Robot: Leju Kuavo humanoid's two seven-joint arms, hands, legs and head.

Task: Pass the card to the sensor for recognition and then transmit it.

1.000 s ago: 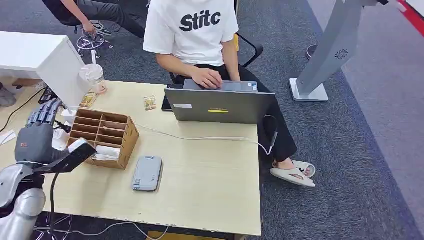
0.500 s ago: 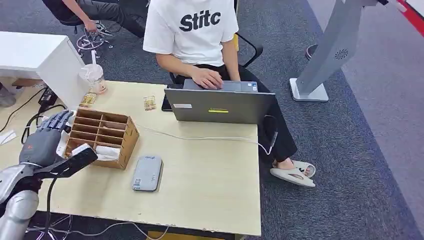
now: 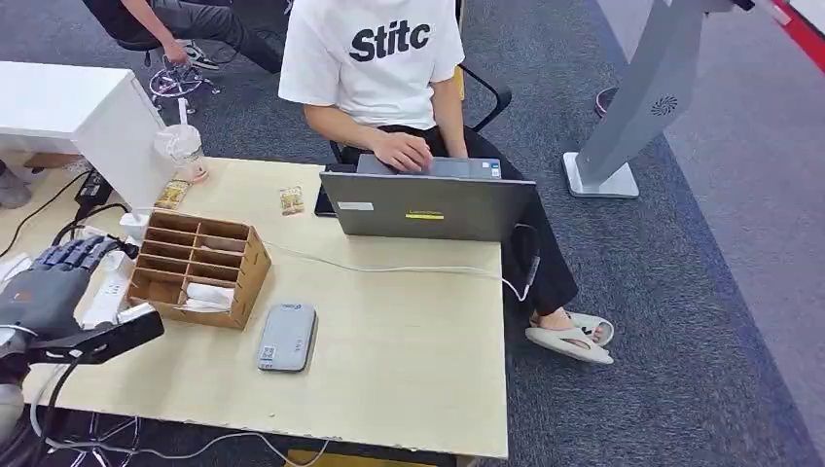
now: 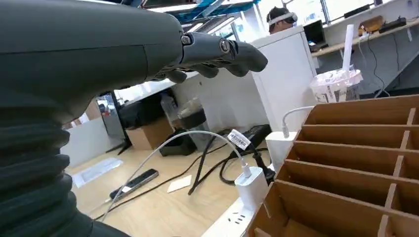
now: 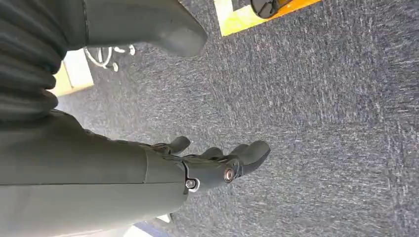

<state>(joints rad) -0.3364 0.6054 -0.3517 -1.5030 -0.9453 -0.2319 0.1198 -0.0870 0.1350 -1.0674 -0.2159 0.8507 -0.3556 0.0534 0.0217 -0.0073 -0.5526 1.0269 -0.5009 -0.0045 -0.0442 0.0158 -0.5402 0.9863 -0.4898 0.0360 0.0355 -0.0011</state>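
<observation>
Card: we see none in either hand. White pieces (image 3: 207, 294) lie in the near compartments of the box (image 3: 255, 261), and we judge the card may be among them, but we cannot tell.
Box: an open wooden organiser on the left part of the table (image 3: 409, 341), just beside the left hand.
Sensor: we take the flat grey device (image 3: 287, 337) to be it. It lies on the table just right of the box's near corner, with nothing on it.
Left hand (image 3: 44, 290): it hovers over the table's left edge, next to the box and not in it. The fingers are stretched out and apart, and they hold nothing. The left wrist view shows the fingers in the air over the table, with the box off to the right.
Right hand (image 5: 197, 168): it hangs over grey carpet, well away from the table, fingers loosely spread and empty.
Person (image 3: 375, 58): seated at the far side, one hand on the laptop (image 3: 428, 206). We judge this is who may receive the card.
Done: nothing that we can confirm; no card is lifted and none is on the sensor.
Left: take a card from the box, bring it to the sensor, then hand it on.
Progress: at or near the start, by our reading.
</observation>
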